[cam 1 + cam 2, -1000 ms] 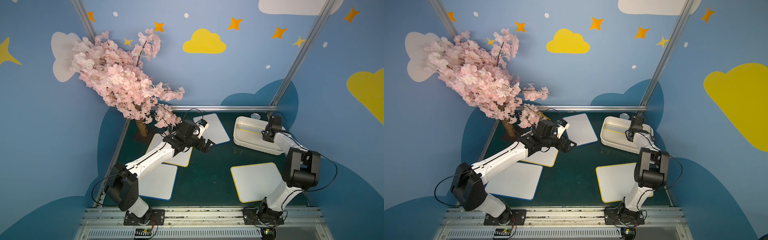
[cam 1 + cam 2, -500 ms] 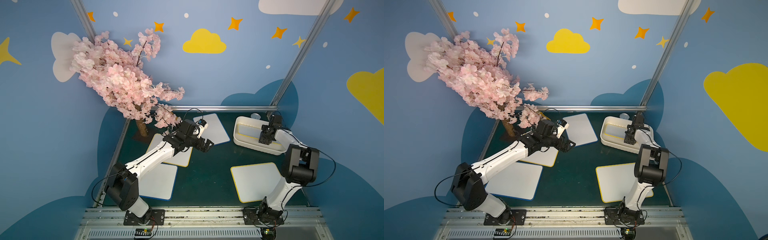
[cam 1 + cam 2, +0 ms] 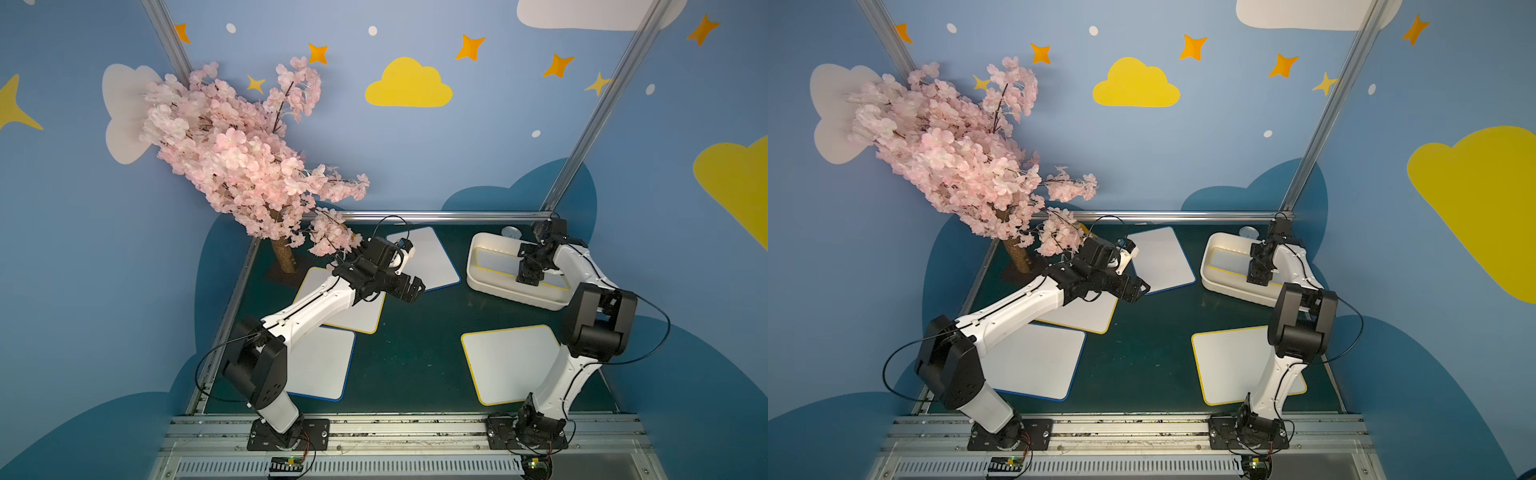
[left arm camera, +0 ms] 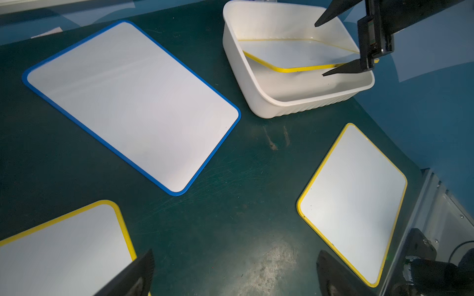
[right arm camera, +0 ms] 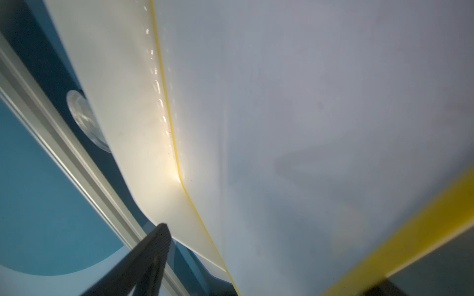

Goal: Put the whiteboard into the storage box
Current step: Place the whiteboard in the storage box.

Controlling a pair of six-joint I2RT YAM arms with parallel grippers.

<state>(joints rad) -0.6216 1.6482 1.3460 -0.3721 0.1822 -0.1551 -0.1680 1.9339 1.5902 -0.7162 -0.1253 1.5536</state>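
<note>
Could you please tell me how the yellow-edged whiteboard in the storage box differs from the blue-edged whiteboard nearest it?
The yellow-edged whiteboard sits inside the storage box; the blue-edged whiteboard lies outside on the table. The yellow-edged whiteboard is tilted, one edge raised; the blue-edged whiteboard is flat. Both are blank, white, rectangular with rounded corners.

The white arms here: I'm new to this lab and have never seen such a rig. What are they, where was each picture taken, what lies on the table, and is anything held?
They are two robot arms, each ending in a two-fingered hand. Two pictures look down from overhead; two come from cameras on the wrists. On the green table lie four whiteboards, two blue-edged and two yellow-edged, beside a blossom tree. A fifth yellow-edged whiteboard sits tilted in the storage box, with a clear, round plastic object behind. The left hand and right hand are open, holding nothing.
</note>
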